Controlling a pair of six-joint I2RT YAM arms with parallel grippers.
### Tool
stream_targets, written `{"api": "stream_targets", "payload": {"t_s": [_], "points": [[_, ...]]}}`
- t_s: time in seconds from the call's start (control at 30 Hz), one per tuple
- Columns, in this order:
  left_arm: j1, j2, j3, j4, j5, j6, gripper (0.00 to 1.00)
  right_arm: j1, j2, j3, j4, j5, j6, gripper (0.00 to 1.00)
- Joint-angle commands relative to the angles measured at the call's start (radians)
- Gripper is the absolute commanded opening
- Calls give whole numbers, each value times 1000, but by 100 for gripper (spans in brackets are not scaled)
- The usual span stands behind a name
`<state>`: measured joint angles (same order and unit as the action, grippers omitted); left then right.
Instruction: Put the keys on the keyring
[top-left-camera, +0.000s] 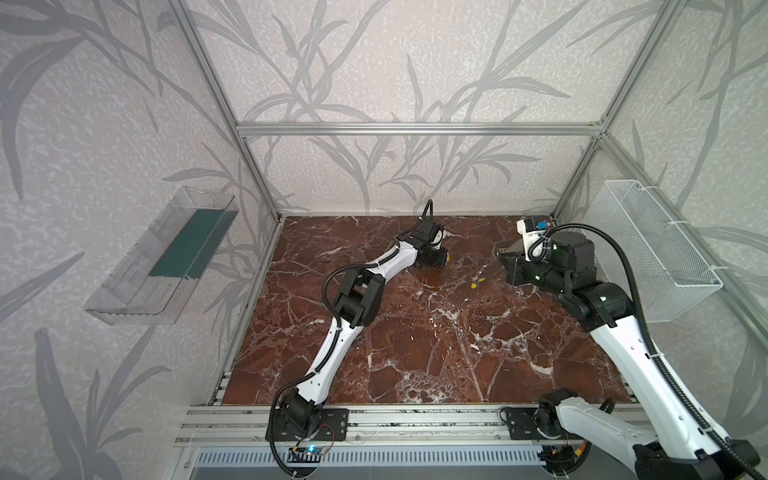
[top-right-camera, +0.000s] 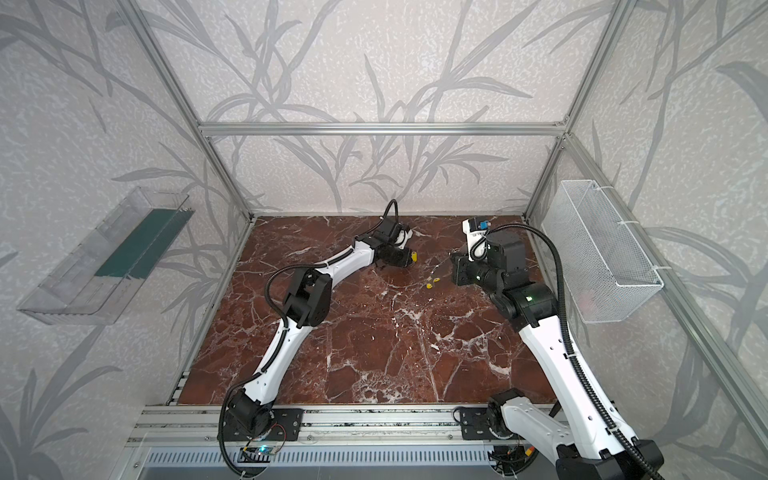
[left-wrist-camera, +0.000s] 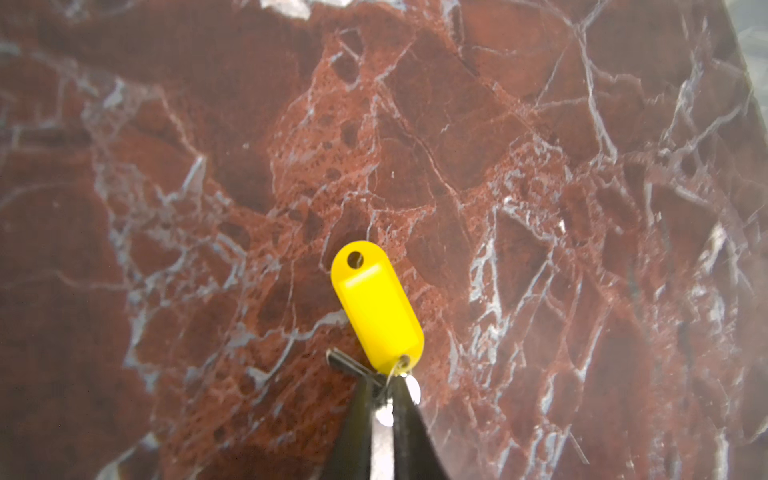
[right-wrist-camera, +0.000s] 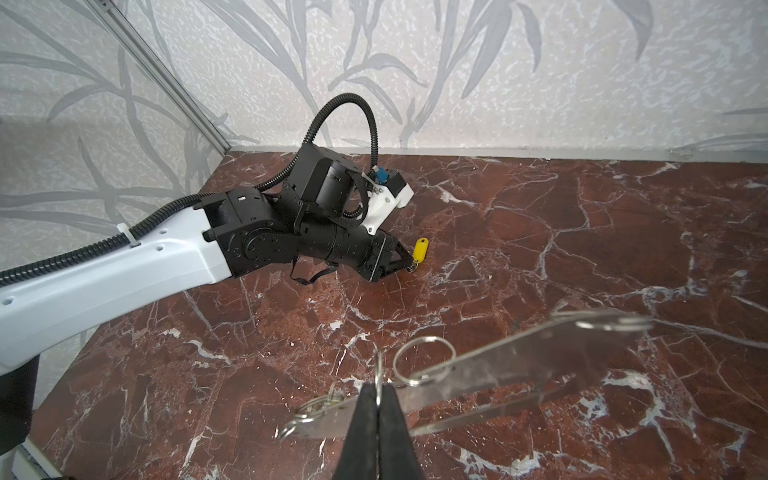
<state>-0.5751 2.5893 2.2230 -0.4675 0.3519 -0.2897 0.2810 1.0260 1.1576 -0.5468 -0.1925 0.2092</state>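
The left pincer (left-wrist-camera: 388, 382) is closed on the thin metal loop of a small yellow oblong plastic key (left-wrist-camera: 376, 307). The key juts straight out past the fingertips, and its free end with the punched hole points away from the pincer. In both top views this pair sits just right of centre, towards the back of the table; whether the key touches the surface cannot be told.

The right pincer (right-wrist-camera: 378, 390) is clamped shut on the ringed edge of the flat silvery-grey metal keyring (right-wrist-camera: 519, 365). The keyring is held tilted above the table and reaches out to both sides of the fingers, with wire split rings (right-wrist-camera: 424, 359) along that edge. In both top views the right pincer is at the right of the frame, facing the left one and apart from it. Yellow keys (top-left-camera: 474, 285) hang from the keyring between the two pincers, too small to count.

The table (top-left-camera: 415, 353) is a red-brown marble-patterned slab with white veins. Pale grey leaf-patterned wallpaper (top-left-camera: 374, 62) covers the walls behind an aluminium frame (top-left-camera: 415, 126). A clear plastic tray (top-left-camera: 166, 257) hangs at the left of the frame and a white wire-mesh basket (top-left-camera: 656, 249) at the right.
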Motion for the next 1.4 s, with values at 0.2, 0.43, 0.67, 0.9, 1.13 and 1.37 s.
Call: {"api": "stream_targets", "payload": {"t_s": [0.2, 0.43, 0.67, 0.9, 1.13, 1.37], "points": [[-2, -44, -8, -42, -24, -12, 0, -4, -9, 2, 28, -24, -6, 0], [4, -246, -220, 1, -79, -12, 0, -5, 14, -8, 78, -69, -1, 0], [19, -472, -459, 10, -125, -8, 0, 9, 62, 0, 144, -119, 4, 0], [26, -722, -718, -67, -192, 1, 0, 58, 144, 2, 242, -135, 37, 0], [23, -981, -1023, -151, -239, -39, 0, 130, 235, 23, 306, -139, 47, 0], [6, -1136, -1187, -319, -286, -89, 0, 172, 285, 23, 336, -147, 53, 0]]}}
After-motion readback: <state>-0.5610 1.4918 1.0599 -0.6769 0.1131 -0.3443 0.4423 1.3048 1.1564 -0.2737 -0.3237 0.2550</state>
